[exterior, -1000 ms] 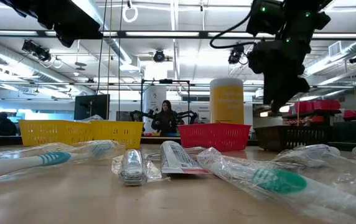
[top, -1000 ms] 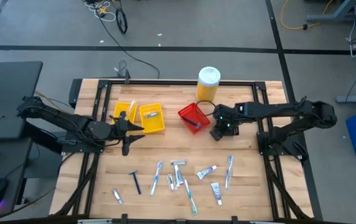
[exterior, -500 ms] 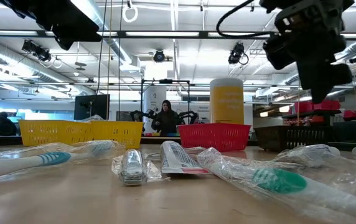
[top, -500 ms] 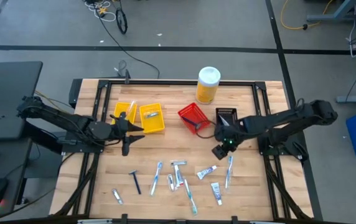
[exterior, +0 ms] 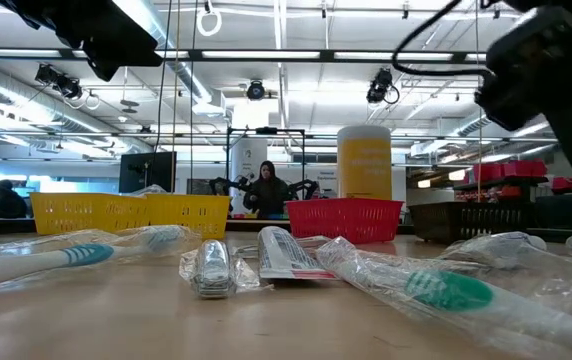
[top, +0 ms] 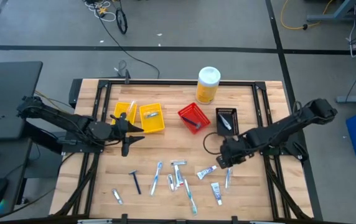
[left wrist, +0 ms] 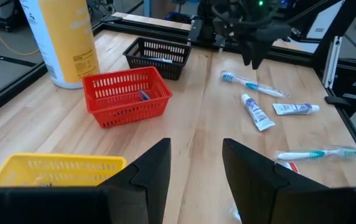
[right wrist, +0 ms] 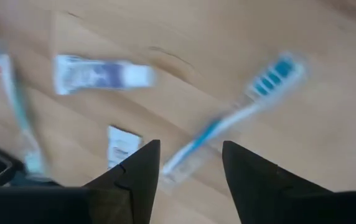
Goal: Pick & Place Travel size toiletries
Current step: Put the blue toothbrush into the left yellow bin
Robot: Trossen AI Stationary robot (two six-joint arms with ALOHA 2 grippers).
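- High view: the right gripper (top: pixel 228 157), fingers spread and empty, has swung away from the black bin and now hangs over a blue-white toothbrush (top: pixel 228 177) well in front of that bin.
- Likely the next pick.
- The left gripper (top: pixel 130 132), also spread, waits beside the yellow bins (top: pixel 152 118).

The high view looks straight down on the whole table (top: pixel 240 112); the low view sits at tabletop height, looking level past near toiletries toward the canister (exterior: pixel 364 168), which the high and left wrist views share; the right wrist view looks closely down on a toothbrush (right wrist: pixel 228 124)
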